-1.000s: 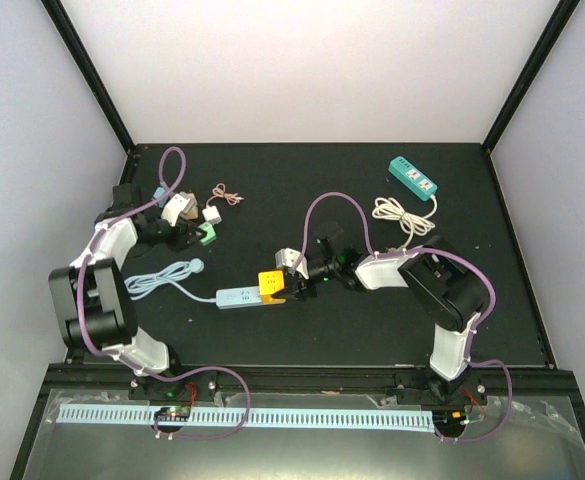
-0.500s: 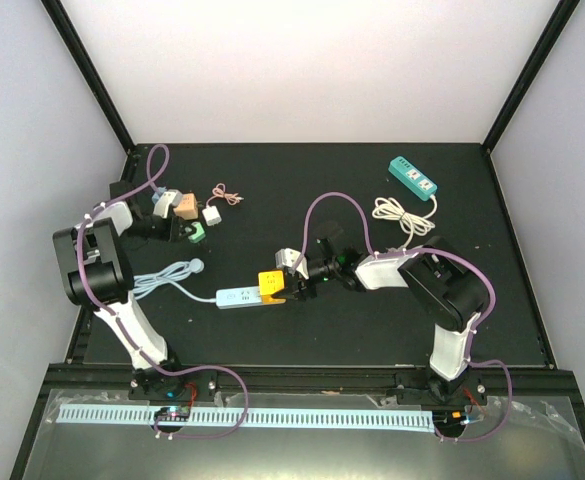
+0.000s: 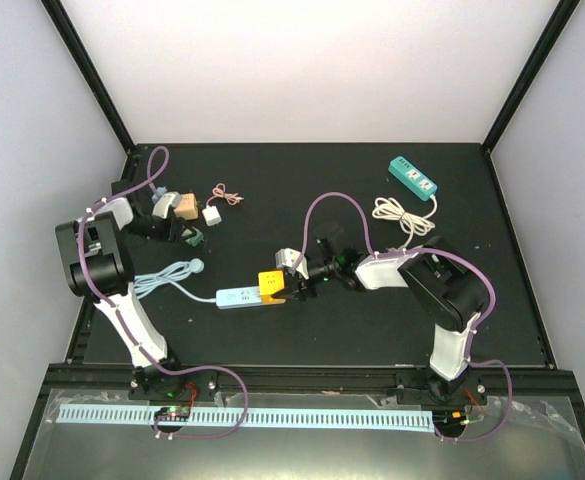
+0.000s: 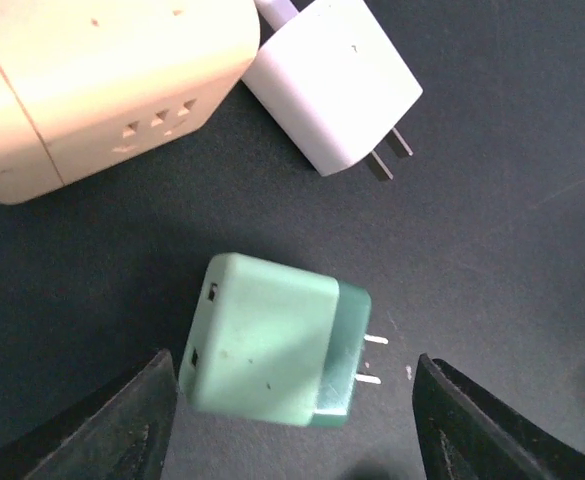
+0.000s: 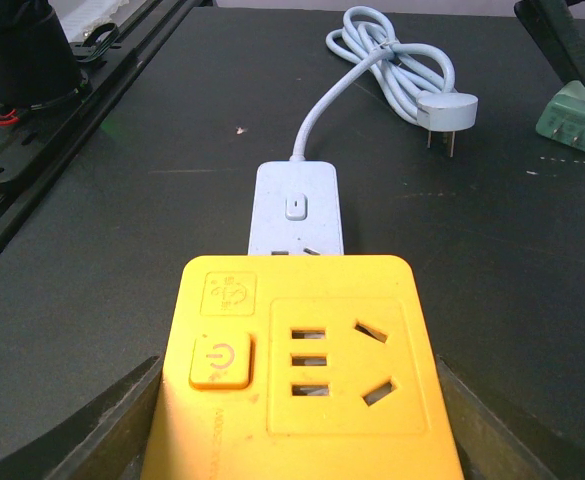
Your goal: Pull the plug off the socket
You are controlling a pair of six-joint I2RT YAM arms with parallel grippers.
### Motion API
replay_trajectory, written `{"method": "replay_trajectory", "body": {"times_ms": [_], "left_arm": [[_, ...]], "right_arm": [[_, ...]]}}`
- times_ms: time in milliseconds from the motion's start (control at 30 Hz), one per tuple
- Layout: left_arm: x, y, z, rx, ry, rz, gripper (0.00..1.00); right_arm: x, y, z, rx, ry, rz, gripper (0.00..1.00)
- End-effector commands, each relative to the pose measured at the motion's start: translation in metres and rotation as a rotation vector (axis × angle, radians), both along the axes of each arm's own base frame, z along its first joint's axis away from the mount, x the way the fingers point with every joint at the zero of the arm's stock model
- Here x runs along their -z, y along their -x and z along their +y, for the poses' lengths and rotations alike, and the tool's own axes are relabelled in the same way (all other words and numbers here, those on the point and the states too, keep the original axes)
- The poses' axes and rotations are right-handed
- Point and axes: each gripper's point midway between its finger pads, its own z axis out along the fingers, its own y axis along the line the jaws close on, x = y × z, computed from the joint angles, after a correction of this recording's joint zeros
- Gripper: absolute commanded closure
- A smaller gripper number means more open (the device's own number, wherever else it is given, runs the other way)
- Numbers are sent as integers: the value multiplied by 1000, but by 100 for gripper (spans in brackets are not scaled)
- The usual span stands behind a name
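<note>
Black across its whole top, the bench (image 3: 322, 190) is seen with the things scattered over its middle and far part. A pale blue power strip (image 5: 296, 205) is laid flat near the centre, with its grey cord (image 5: 392, 65) coiled beyond it. A teal power strip (image 3: 413, 177) is set at the far right, well apart, with a white coiled cable (image 3: 400, 215) just beside it.

A yellow adapter (image 5: 312, 340) is seated on the near end of the pale blue power strip, socket face up. The right end effector (image 5: 297, 400) is clamped on this yellow adapter, one finger pressed to each side.

At the far left, a peach cube socket (image 4: 102, 80) is found lying on the bench, with a white charger (image 4: 337, 85) touching its corner, prongs pointed away. A green plug (image 4: 272, 355) is laid flat just below them, apart from both, its two prongs bare and seated in nothing. The left end effector (image 4: 294, 372) is held over the green plug with its fingers (image 4: 132, 425) spread apart; a wide gap is left on the prong side, and nothing is gripped.
</note>
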Motion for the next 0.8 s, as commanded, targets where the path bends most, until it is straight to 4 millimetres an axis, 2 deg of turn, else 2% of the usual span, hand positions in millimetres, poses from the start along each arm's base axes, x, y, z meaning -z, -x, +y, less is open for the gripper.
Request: {"method": "replay_trajectory", "body": {"times_ms": [0, 200, 367, 467, 600, 767], "left_arm": [[-35, 5, 2, 25, -49, -81, 29], [-79, 18, -7, 106, -115, -227, 27], [-97, 49, -37, 270, -128, -312, 27], [-95, 75, -63, 421, -149, -348, 29], [-79, 114, -99, 633, -184, -369, 31], [-56, 138, -126, 765, -233, -370, 39]], "right_arm": [[44, 2, -11, 63, 138, 32, 98], [44, 3, -11, 61, 137, 35, 98], [43, 3, -11, 60, 134, 34, 98], [44, 3, -11, 61, 136, 37, 98], [44, 3, -11, 59, 135, 38, 98], [43, 4, -11, 59, 134, 36, 98]]}}
